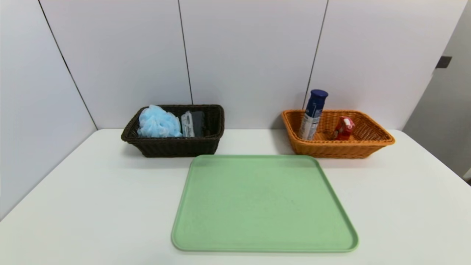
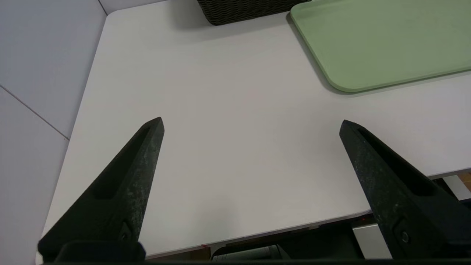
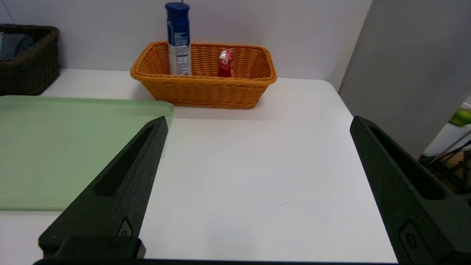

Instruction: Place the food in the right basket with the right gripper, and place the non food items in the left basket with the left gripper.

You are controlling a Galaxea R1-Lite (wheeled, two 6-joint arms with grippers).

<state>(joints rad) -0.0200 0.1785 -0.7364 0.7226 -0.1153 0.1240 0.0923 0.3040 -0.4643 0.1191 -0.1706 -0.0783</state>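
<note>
Over the bare white table (image 2: 235, 140), left gripper (image 2: 251, 124) and right gripper (image 3: 258, 121) hang released and empty; the flat green plastic tray (image 1: 263, 202) looks cleared, so further reaching risks toppling the upright blue can (image 1: 313, 115).

You see a smooth matt bench (image 1: 92, 206), a matt plastic tray (image 1: 263, 206), two woven wicker baskets (image 1: 176, 145) (image 1: 338, 147), a mesh puff (image 1: 158, 123), and scuffed matt black claw fingers (image 2: 121, 195).

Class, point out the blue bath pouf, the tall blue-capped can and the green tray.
blue bath pouf (image 1: 158, 122), head view, its middle.
tall blue-capped can (image 1: 312, 117), head view, its label.
green tray (image 1: 263, 202), head view, bare floor.
</note>
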